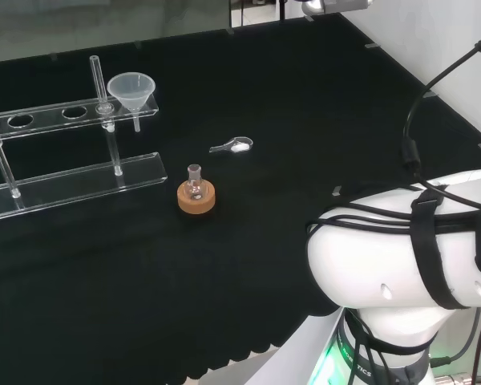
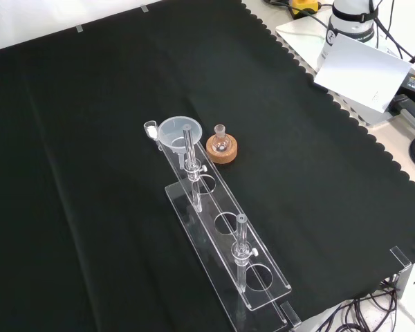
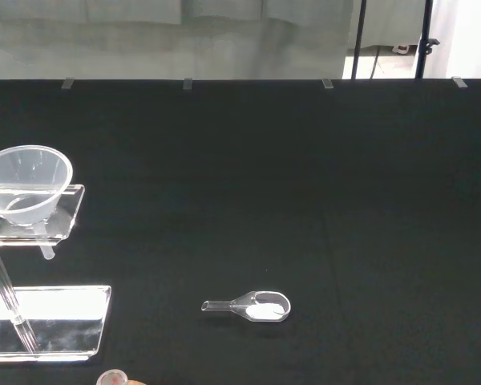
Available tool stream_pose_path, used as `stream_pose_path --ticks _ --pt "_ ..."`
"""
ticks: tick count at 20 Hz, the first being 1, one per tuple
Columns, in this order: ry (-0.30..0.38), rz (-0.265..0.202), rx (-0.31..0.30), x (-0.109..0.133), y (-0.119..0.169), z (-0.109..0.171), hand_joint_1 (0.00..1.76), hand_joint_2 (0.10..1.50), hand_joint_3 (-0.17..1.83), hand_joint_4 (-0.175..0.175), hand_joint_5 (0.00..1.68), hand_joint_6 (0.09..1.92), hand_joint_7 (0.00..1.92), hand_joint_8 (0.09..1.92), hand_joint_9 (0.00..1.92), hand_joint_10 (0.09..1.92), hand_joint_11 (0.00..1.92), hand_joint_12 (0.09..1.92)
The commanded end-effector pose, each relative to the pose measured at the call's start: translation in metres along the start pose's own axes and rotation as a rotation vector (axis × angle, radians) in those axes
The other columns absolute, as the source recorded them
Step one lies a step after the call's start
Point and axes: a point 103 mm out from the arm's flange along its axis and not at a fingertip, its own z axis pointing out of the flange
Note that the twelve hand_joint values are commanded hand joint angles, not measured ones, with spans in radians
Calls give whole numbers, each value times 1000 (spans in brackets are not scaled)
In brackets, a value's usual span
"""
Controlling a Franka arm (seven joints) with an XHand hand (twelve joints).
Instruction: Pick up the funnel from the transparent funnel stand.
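Black cloth bench. Funnel (image 1: 131,88) seated in end hole of clear stand (image 1: 72,186), stem hanging through, untouched. Fingers' state: cannot tell.

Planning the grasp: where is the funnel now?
Head view: the funnel sits in the stand's rightmost hole, upper left, behind the flask.

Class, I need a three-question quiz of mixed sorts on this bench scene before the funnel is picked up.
1. True or false: the funnel sits in an end hole of the transparent funnel stand.
2. What carries the small flask? A) red ribbed ring B) cork ring C) bare cloth
3. Fill in: the clear scoop holds something ____ in colour.

Key: 1 true; 2 B; 3 white.
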Motion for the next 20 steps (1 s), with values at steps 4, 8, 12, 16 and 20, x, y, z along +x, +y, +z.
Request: stream_pose_path --ticks 4,8,12,16,20 --pt "-5 5 -9 2 1 1 8 1178 425 13 191 87 0 356 125 643 156 1339" --pt "21 -19 -12 -8 1 -2 0 1186 427 15 194 87 0 350 124 638 152 1337" --pt "-10 17 -1 -3 6 5 0 1187 426 15 199 87 0 352 126 635 149 1337" --pt "-13 41 3 -3 13 12 0 1188 425 14 203 87 0 355 129 633 147 1339" --pt "2 50 11 10 24 17 0 1188 423 14 205 87 0 358 132 632 146 1340"
